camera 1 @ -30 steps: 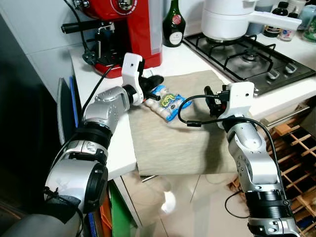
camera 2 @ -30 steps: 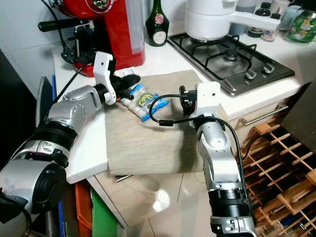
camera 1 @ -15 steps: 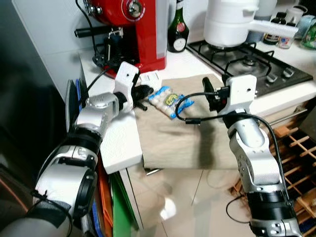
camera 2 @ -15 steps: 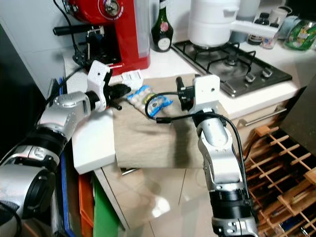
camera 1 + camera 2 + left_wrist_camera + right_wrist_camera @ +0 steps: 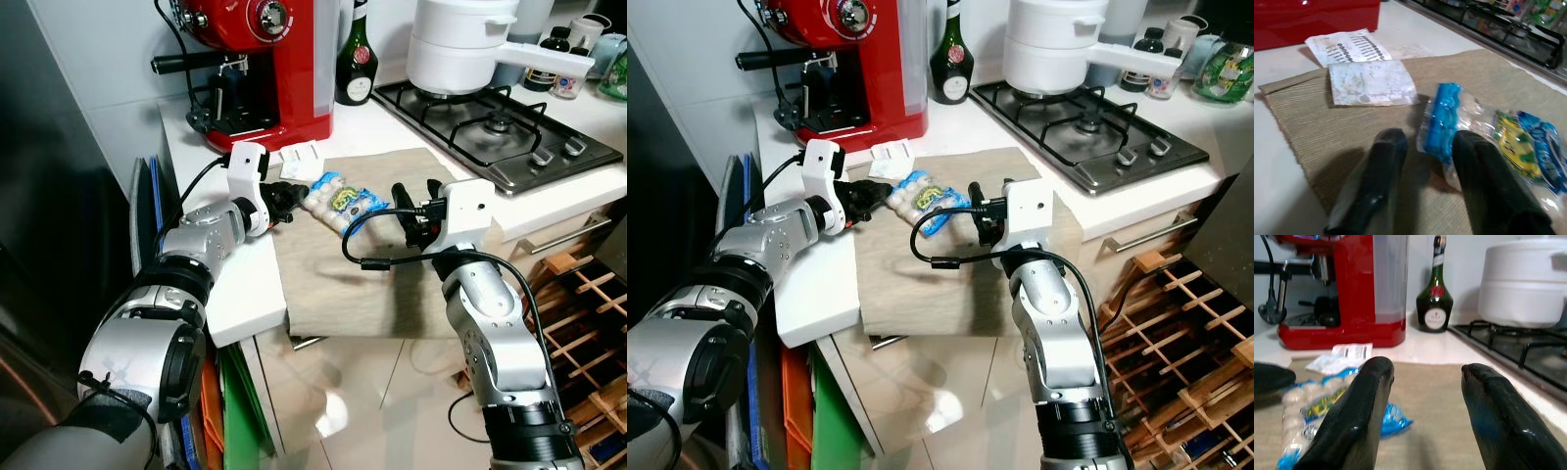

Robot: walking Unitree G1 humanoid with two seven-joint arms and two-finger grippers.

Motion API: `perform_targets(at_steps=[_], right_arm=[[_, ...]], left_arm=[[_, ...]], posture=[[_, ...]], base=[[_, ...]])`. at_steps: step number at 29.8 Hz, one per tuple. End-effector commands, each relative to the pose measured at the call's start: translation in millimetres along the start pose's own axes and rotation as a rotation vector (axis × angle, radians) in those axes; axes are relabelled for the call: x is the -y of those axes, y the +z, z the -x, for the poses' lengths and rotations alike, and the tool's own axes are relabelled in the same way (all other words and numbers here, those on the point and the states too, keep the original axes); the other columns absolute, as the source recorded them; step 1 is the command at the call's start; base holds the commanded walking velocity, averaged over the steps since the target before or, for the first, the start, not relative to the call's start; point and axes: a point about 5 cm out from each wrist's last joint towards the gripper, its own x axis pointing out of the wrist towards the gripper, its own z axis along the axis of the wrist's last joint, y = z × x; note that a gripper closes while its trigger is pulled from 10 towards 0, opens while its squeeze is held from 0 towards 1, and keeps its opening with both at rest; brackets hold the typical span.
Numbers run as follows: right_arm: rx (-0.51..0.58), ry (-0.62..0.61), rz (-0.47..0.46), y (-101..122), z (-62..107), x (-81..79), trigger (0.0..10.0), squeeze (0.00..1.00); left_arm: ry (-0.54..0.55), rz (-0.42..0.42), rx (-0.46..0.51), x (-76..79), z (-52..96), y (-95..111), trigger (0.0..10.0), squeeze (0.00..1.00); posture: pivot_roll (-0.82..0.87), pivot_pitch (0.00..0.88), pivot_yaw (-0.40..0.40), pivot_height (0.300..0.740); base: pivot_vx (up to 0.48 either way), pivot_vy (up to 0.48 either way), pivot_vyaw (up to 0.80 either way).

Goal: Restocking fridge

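A clear packet of white balls (image 5: pixel 338 199) with a blue and yellow label lies on a beige cloth (image 5: pixel 392 284) on the counter. My left gripper (image 5: pixel 285 192) is low over the cloth at the packet's left end. Its fingers are open, and in the left wrist view the packet's blue end (image 5: pixel 1442 117) lies just past the fingertips (image 5: pixel 1388 139). My right gripper (image 5: pixel 416 208) hovers open to the right of the packet, holding nothing. In the right wrist view the packet (image 5: pixel 1312 406) lies ahead of that gripper and to one side.
A red coffee machine (image 5: pixel 265 59), a green bottle (image 5: pixel 353 59) and paper slips (image 5: pixel 294 155) stand behind the cloth. A gas hob (image 5: pixel 509 132) with a white pot (image 5: pixel 456 44) is at the right. A wooden wine rack (image 5: pixel 588 294) is below. A dark tall surface (image 5: pixel 49 245) is at the left.
The head view has shifted. My left gripper stayed at the packet's left end, lower over the cloth. The right gripper moved a little. The packet stayed put.
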Motion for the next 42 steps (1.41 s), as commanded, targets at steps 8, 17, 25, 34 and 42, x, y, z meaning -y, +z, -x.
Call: perform_targets(at_steps=[8,17,25,34,42], right_arm=[[-0.006,0.023,-0.022,1,5.5,-3.4,10.0,0.0],[-0.014,0.022,-0.024,1,6.2,-2.7,10.0,0.0],[-0.023,0.027,-0.025,0,6.5,-4.4,10.0,0.0],[-0.033,0.025,-0.023,0,8.0,-4.4,10.0,0.0],[-0.04,0.019,-0.021,-1,9.0,-3.4,10.0,0.0]], left_arm=[[-0.035,0.11,0.063,9.0,-6.3,13,10.0,1.0],[-0.013,0.129,0.007,10.1,-8.0,-1,10.0,1.0],[0.017,0.107,-0.042,11.3,-9.6,-10,10.0,0.0],[0.04,0.102,-0.091,23.6,-16.7,-27,10.0,0.0],[0.04,0.083,-0.14,26.1,-17.0,-38,7.3,0.0]], posture=[[-0.19,0.0,0.073,0.74],[-0.2,0.0,0.075,0.74],[-0.2,0.0,0.075,0.74],[-0.21,0.0,0.081,0.74],[-0.22,0.0,0.082,0.74]], base=[[0.0,0.0,0.0],[0.0,0.0,0.0],[0.0,0.0,0.0],[0.0,0.0,0.0],[0.0,0.0,0.0]])
